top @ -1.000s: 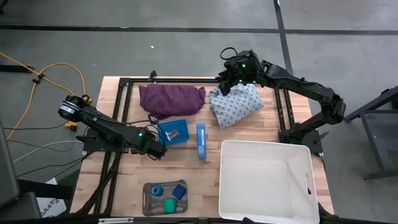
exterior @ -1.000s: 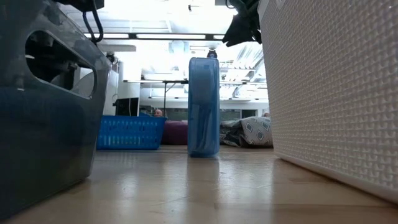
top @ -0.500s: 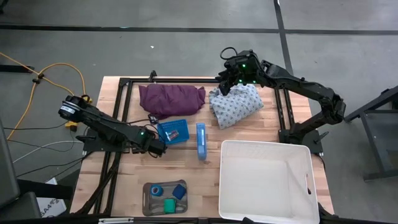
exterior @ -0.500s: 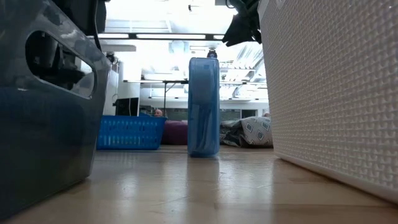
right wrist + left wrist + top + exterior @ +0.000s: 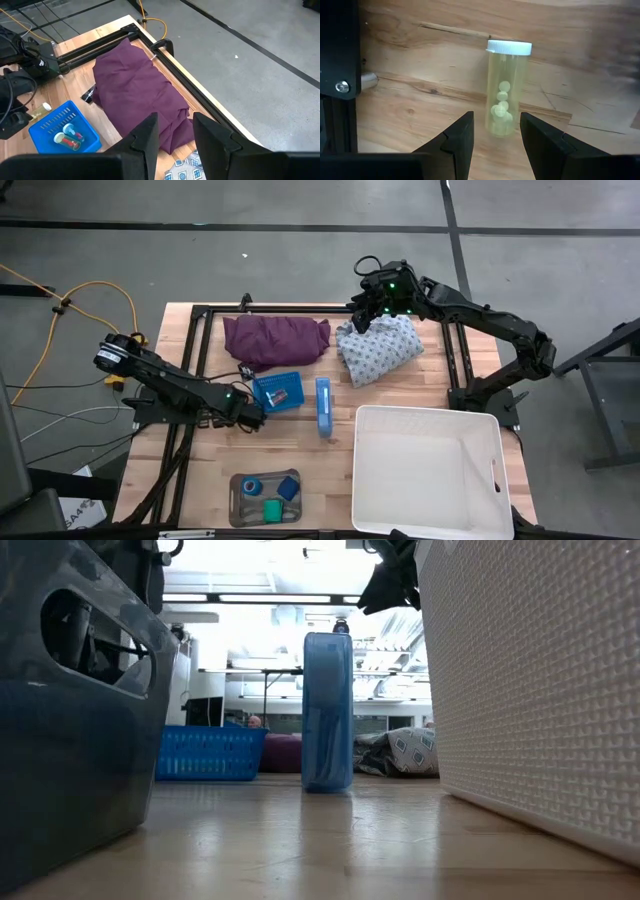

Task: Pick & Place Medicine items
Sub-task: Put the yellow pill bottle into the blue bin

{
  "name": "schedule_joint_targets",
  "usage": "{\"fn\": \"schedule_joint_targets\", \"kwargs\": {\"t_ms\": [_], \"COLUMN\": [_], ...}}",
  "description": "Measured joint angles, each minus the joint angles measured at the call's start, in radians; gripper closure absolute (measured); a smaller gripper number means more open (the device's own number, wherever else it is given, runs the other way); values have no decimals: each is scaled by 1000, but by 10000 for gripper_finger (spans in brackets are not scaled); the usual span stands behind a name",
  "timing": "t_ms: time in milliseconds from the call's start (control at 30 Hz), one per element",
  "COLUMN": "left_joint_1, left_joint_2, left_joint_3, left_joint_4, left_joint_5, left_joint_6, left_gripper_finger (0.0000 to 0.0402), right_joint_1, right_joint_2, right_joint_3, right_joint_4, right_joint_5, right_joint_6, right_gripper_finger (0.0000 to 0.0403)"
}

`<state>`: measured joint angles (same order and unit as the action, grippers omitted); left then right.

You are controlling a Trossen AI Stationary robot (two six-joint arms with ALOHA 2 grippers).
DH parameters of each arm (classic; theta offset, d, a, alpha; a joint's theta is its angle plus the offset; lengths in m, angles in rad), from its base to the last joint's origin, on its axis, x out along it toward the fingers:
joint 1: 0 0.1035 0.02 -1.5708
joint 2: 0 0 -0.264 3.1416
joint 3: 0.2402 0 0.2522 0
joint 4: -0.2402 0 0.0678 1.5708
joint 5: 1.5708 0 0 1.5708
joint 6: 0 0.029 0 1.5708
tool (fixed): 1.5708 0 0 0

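A clear yellowish pill bottle (image 5: 502, 90) with a white cap lies on its side on the wood, left of the blue basket (image 5: 278, 392) that holds small vials. My left gripper (image 5: 495, 135) points down over it, open, one finger on each side of the bottle's bottom end, apart from it; in the high view the gripper (image 5: 252, 415) hides the bottle. The grey tray (image 5: 240, 510) at the near edge holds a blue roll (image 5: 252, 485), a green roll (image 5: 272, 508) and a blue block (image 5: 289, 487). My right gripper (image 5: 375, 305) waits open, high over the patterned cloth (image 5: 380, 348).
A purple cloth (image 5: 275, 338) lies at the far side. A tall blue box (image 5: 323, 405) stands upright right of the basket. A large white bin (image 5: 428, 470) fills the near right. Black frame rails (image 5: 200, 350) run along the table's left and far sides.
My left gripper has come down toward the table beside the blue basket, still pointing down, its fingers as far apart as before. Nothing on the table has moved.
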<state>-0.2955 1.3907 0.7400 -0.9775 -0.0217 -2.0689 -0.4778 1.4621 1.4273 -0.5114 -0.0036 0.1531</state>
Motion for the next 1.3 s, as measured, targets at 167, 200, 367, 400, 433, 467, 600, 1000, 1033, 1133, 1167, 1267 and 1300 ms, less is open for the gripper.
{"fn": "schedule_joint_targets", "kwargs": {"t_ms": [167,200,367,400,433,467,600,1000,1033,1133,1167,1267,1300], "left_joint_1": [0,0,0,0,0,0,0,0,0,0,0,0,0], "left_joint_2": [0,0,0,0,0,0,0,0,0,0,0,0,0], "left_joint_3": [-36,-44,-55,-55,-55,-55,-55,-55,-55,-55,-55,-55,-55], "left_joint_4": [56,69,91,90,89,89,89,95,94,94,93,93,93], "left_joint_5": [0,-1,-1,-2,-2,-2,-3,-2,-2,-2,-1,-1,-1], "left_joint_6": [4,7,11,11,11,11,12,18,15,14,14,14,13], "left_gripper_finger": [250,250,250,250,250,250,250,283,287,297,299,300,300], "right_joint_1": [0,0,0,0,0,0,0,0,0,0,0,0,0], "right_joint_2": [0,0,0,0,0,0,0,0,0,0,0,0,0], "right_joint_3": [0,0,0,0,0,0,0,0,0,0,0,0,0], "right_joint_4": [0,0,0,0,0,0,0,0,0,0,0,0,0], "right_joint_5": [0,0,0,0,0,0,0,0,0,0,0,0,0], "right_joint_6": [0,0,0,0,0,0,0,0,0,0,0,0,0], "right_gripper_finger": [293,293,293,293,293,293,293,293,293,293,293,293,293]}}
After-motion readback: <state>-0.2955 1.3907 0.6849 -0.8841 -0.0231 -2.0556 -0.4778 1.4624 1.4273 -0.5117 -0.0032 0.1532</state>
